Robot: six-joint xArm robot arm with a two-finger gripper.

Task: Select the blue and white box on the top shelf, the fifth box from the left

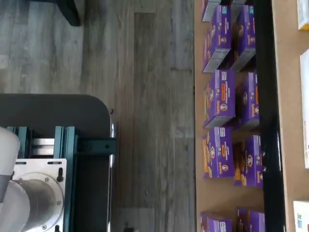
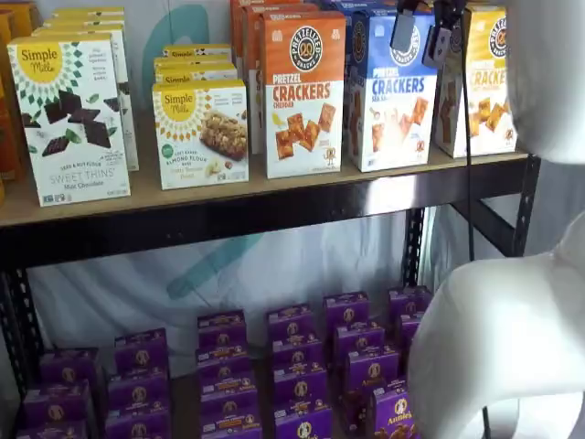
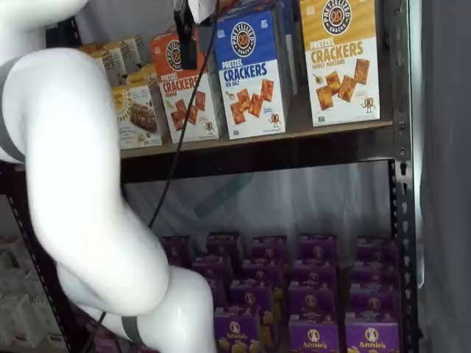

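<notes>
On the top shelf [image 2: 274, 197], a long light-tan wooden board with a dark metal front rail, the blue and white box [image 2: 391, 91] stands upright and face-out, a tall cardboard carton with a blue upper half bearing a round logo and a white lower half printed with orange cracker squares. In both shelf views it sits between the same-sized orange-topped cheddar cracker box [image 2: 303, 91] and the yellow-topped cracker box [image 2: 484, 82], close to each, with more cartons lined up behind it.

Judging by its look, it should be light and fairly stiff, but thin card walls could dent under a hard squeeze, and the glossy print may be a little slippery. The narrow side faces near mid-height seem the best place to take hold, though the neighbours leave little room there; the top edge is another option.

The end effector [image 2: 425, 32] hangs from the upper edge in a shelf view, just in front of the box's blue half, with a cable dropping beside it. Two dark fingers show with space between them, so it looks spread and holds nothing. The white arm [image 3: 81, 184] bulks large in the foreground, curving up from low down toward the shelf. Below, small purple boxes [image 3: 313, 294] fill the lower level.
</notes>
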